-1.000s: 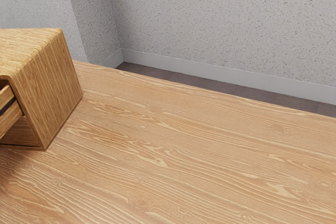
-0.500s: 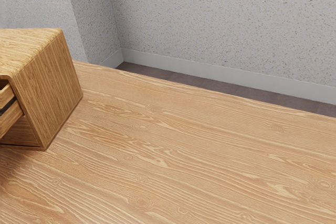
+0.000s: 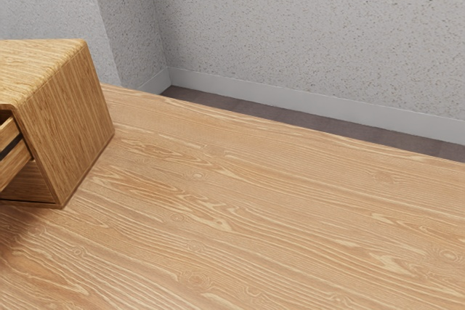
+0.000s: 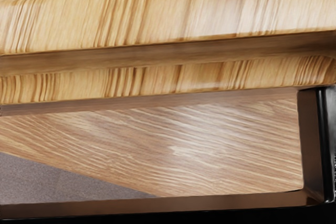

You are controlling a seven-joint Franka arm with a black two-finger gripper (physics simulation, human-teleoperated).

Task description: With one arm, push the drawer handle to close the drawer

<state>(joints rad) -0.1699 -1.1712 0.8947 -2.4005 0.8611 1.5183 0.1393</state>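
The wooden drawer (image 3: 13,163) stands partly open at the exterior view's left edge, its side with a dark rail sticking out of the cabinet (image 3: 69,125). Close below my hand, the wrist view has the cabinet top (image 4: 157,11) and, beside it, the narrower wooden edge of the drawer (image 4: 173,80). A black handle (image 4: 326,145) runs out from that edge and along the view's border, with tabletop and floor visible through its opening. Whether my hand touches the handle cannot be told.
The wood-grained table (image 3: 276,215) extends from the cabinet toward the exterior view's right. Behind its far edge are a strip of dark floor (image 3: 290,117) and a speckled grey wall (image 3: 305,27).
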